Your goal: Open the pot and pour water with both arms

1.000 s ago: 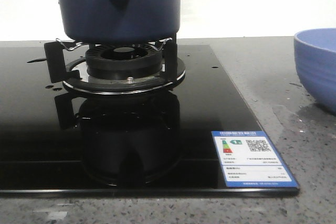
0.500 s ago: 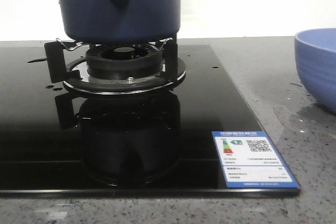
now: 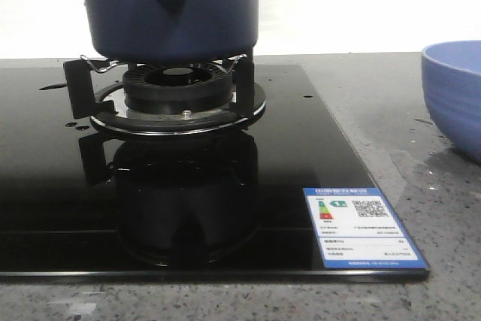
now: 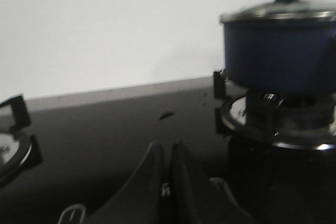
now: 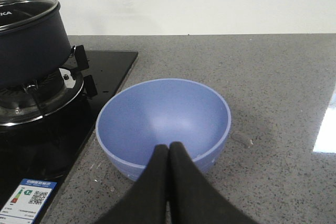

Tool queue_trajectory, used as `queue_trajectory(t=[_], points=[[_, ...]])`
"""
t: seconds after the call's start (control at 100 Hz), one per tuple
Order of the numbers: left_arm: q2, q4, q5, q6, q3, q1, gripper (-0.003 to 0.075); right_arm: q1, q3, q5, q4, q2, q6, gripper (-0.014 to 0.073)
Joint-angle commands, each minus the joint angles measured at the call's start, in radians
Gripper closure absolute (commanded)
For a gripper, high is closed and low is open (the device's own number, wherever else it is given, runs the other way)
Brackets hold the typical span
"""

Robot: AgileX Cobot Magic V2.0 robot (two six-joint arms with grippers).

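Observation:
The dark navy pot [image 3: 169, 9] stands on the burner grate [image 3: 176, 92] of the black glass stove, its handle stub with a dark hole facing the front camera. It shows in the left wrist view [image 4: 278, 51] and the right wrist view [image 5: 29, 40] with a glass lid [image 4: 278, 10] on it, topped by a blue knob. My left gripper [image 4: 168, 153] is shut and empty, low over the stove to the pot's left. My right gripper [image 5: 169, 150] is shut and empty, just in front of the light blue bowl [image 5: 163, 124].
The light blue bowl [image 3: 455, 95] sits on the grey speckled counter to the right of the stove. A second burner [image 4: 13, 140] lies at the stove's left. An energy label [image 3: 364, 227] is stuck on the stove's front right corner. A white wall stands behind.

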Motion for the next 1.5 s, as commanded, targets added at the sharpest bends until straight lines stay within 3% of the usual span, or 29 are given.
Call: queue_trajectory(t=[0.0,0.22,0.41,1.36,1.49], points=[[0.020,0.012,-0.049,-0.029,0.012,0.087,0.0741,0.003,-0.022,-0.071,0.004,0.014,-0.011,0.0657],[-0.022,0.070,0.076,-0.029,0.036,0.236,0.0741,0.003,-0.022,-0.071,0.004,0.014,-0.011,0.0657],[-0.030,0.037,0.238,-0.030,0.036,0.260,0.0741,0.003,-0.022,-0.071,0.004,0.014,-0.011,0.0657],[-0.030,0.032,0.235,-0.025,0.036,0.260,0.0741,0.003,-0.010,-0.071,-0.014,0.014,-0.011,0.0657],[-0.030,0.032,0.235,-0.025,0.036,0.260,0.0741,0.003,0.071,-0.202,-0.076,0.014,-0.011,0.0657]])
